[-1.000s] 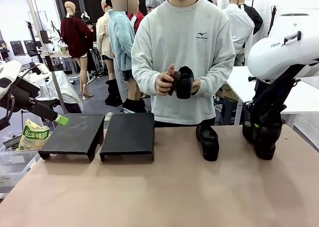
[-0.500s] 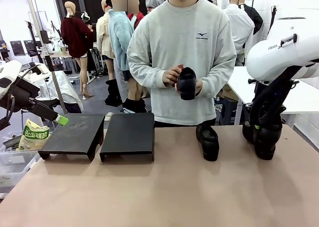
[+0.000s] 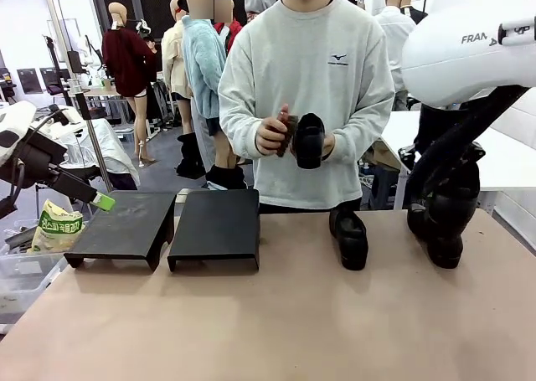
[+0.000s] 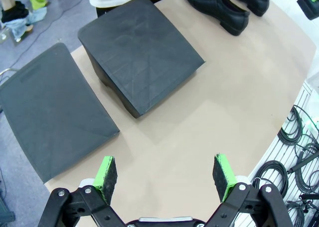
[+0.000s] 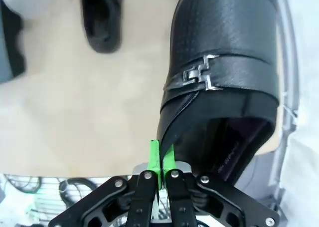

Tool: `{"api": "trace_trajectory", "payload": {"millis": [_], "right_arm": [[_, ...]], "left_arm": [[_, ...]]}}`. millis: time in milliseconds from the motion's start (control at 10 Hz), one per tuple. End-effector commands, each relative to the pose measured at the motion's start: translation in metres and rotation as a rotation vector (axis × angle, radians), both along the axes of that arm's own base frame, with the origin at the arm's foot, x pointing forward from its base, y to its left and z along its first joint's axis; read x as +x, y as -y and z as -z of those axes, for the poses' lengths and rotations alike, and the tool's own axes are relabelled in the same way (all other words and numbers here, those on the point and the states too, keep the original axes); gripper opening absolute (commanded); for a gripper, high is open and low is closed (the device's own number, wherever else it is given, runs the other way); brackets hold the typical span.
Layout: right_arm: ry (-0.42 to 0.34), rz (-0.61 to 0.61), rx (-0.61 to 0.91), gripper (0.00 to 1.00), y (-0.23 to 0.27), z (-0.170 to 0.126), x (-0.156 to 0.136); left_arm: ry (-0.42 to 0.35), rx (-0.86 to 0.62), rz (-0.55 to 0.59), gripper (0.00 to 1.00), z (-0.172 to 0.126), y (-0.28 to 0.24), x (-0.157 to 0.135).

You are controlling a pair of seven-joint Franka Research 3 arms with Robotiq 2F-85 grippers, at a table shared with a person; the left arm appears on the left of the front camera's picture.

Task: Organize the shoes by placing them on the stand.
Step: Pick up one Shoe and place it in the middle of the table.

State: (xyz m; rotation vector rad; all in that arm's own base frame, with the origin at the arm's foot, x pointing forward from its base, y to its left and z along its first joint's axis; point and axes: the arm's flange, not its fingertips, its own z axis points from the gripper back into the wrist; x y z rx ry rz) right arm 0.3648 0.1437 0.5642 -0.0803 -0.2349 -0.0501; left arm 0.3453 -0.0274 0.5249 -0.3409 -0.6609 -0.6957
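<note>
Farther shoe (image 5: 102, 27) blurred, apparently edge-cropped.

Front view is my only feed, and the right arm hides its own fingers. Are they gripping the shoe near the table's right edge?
Observer: Yes. In the right wrist view the right fingers are shut on the edge of the shoe opening.
Operator: Any detail on that shoe?
Observer: A metal buckle sits on a strap across its top.
Operator: And the left side?
Observer: The left fingers are spread open with nothing between them.
</note>
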Motion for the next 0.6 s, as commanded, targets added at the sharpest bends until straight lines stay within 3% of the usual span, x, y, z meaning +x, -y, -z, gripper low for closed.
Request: {"api": "trace_trajectory", "payload": {"millis": [0, 100, 200, 400, 500], "right_arm": [[-0.027, -0.102, 0.001, 0.0, -0.054, 0.003, 0.019], [-0.028, -0.205, -0.064, 0.0, -0.075, -0.002, 0.025], [-0.011, -0.053, -0.006, 0.0, -0.027, 0.004, -0.001], [-0.011, -0.053, -0.006, 0.0, -0.027, 0.004, -0.001], [-0.032, -0.106, -0.012, 0.0, -0.055, 0.009, 0.006]], "left_arm": [[0.0, -0.008, 0.007, 1.0, 0.001, -0.002, 0.0], [0.0, -0.008, 0.007, 1.0, 0.001, -0.002, 0.0], [0.0, -0.008, 0.007, 1.0, 0.001, -0.002, 0.0], [0.0, -0.008, 0.007, 1.0, 0.001, -0.002, 0.0], [0.0, -0.008, 0.007, 1.0, 0.001, -0.002, 0.0]]}}
